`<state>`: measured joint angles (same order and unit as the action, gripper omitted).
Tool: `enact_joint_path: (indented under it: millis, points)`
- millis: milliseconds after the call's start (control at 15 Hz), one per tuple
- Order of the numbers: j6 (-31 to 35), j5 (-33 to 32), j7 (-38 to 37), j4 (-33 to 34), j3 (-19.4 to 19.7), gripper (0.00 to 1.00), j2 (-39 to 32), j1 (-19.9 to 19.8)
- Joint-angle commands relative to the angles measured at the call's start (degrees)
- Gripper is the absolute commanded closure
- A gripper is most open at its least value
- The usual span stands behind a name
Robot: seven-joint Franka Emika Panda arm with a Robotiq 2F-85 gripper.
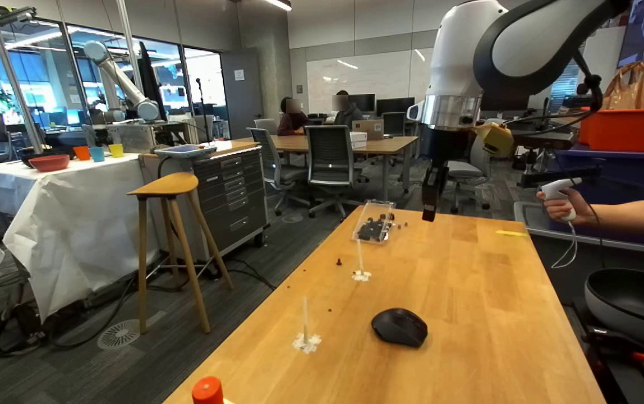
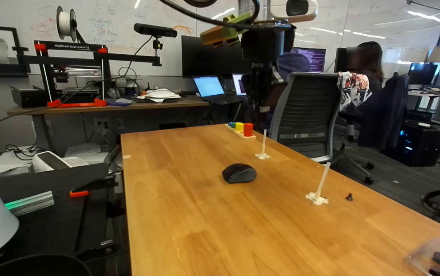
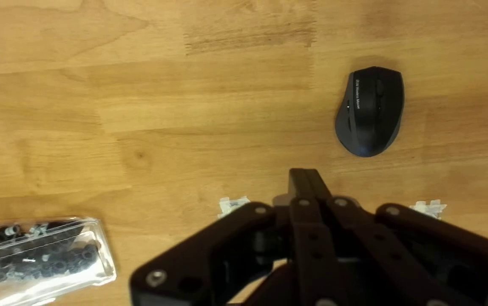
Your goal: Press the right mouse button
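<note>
- At the far left of the wrist view, a clear plastic box (image 3: pixel 107 257) lies on the wooden table (image 3: pixel 227 106), holding a jumble of small dark parts (image 3: pixel 59 267).
- Next along is a patch of white tape (image 3: pixel 231 205), partly covered by the gripper (image 3: pixel 305 171) (an exterior view shows a thin stick (image 1: pixel 360 257) standing up from it).
- The gripper itself is clenched, its two fingertips (image 3: pixel 298 182) pressed against each other near the middle; in both exterior views it hangs raised above the table.
- Right of the fingertips, and higher in the wrist view, the black computer mouse (image 3: pixel 369 119) sits on the table, well apart from the gripper, its front toward the top edge.
- The right mouse button (image 3: pixel 392 87) is the mouse's front part just right of the scroll wheel (image 3: pixel 379 88), in plain sight.
- Furthest right, a second patch of white tape (image 3: pixel 429 208) lies on the table, also partly hidden by the gripper.
</note>
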<state>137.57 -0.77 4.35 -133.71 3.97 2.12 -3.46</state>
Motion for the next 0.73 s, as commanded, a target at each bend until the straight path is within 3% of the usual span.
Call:
enact_joint_path:
  millis: [0,67,200,667]
  points:
    - [-4.46,1.74,1.57,2.33,0.75,0.68,0.79,-0.74]
    - [-1.52,0.01,0.00,0.77,0.31,0.85,0.18,-0.43]
    - [-2.39,0.03,0.01,1.22,0.56,0.70,0.18,-0.61]
    - [-2.63,0.04,0.02,1.32,0.58,0.68,0.18,-0.63]
